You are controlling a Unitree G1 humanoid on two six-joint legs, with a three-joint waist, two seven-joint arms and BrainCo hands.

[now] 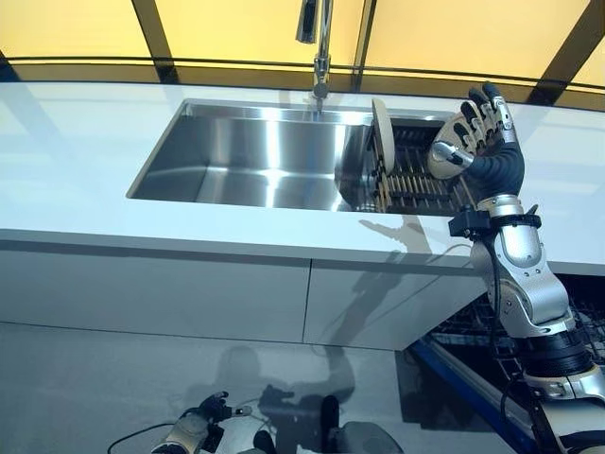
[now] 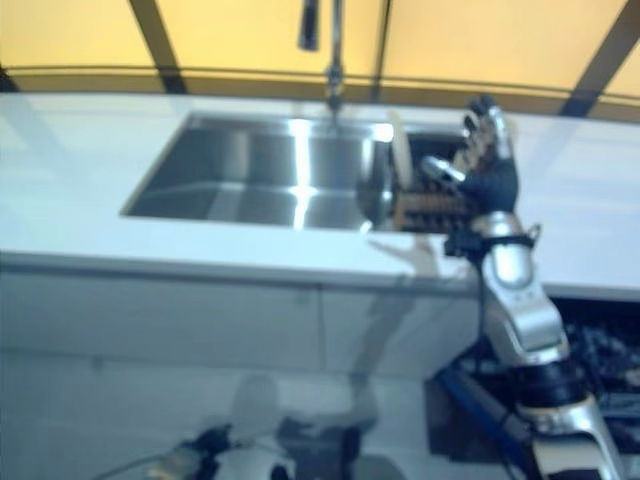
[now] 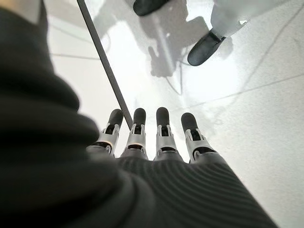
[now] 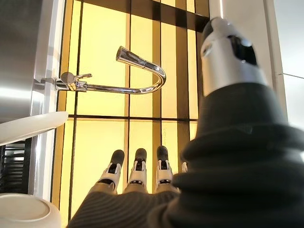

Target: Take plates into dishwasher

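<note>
A pale plate (image 1: 383, 140) stands on edge in a dark slatted rack (image 1: 416, 182) in the right part of the steel sink (image 1: 246, 156). My right hand (image 1: 475, 130) is raised above the rack's right end, a little to the right of the plate. Its fingers (image 4: 137, 172) are straight and it holds nothing. The right wrist view shows the plate's rim (image 4: 29, 128) and a second white round rim (image 4: 21, 211) below it. My left hand (image 1: 194, 430) hangs low near the floor, its fingers (image 3: 137, 135) straight and empty.
A chrome faucet (image 1: 319, 47) rises behind the sink's middle. White counter (image 1: 85, 142) surrounds the sink, with white cabinet fronts (image 1: 170, 293) below. At the lower right, a dark wire dishwasher basket (image 1: 458, 333) is pulled out under the counter, beside my right arm.
</note>
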